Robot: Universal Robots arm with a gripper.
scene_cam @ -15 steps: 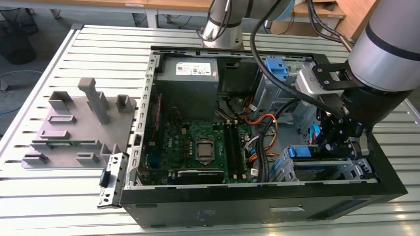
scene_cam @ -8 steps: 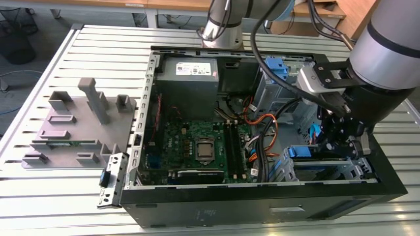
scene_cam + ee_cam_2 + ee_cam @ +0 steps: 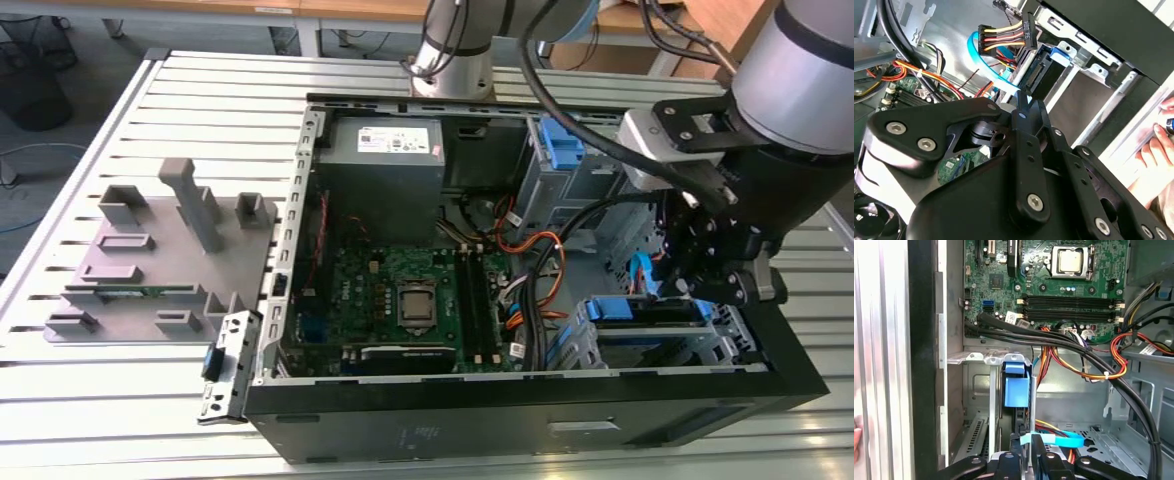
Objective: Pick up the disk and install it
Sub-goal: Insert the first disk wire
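Reaching into the open black computer case point(image 3: 534, 425) on the slatted metal worktop point(image 3: 134, 400), the black hand point(image 3: 714, 285) is slightly open with the light-blue cable between its fingers point(image 3: 1026, 447), just above the blue-railed silver-grey disk point(image 3: 647, 312), seated in the drive cage point(image 3: 727, 345) near the case's front corner.

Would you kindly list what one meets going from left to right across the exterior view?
Grey fixture block → green motherboard → orange cable bundle → blue drive bracket in the bay → gripper.
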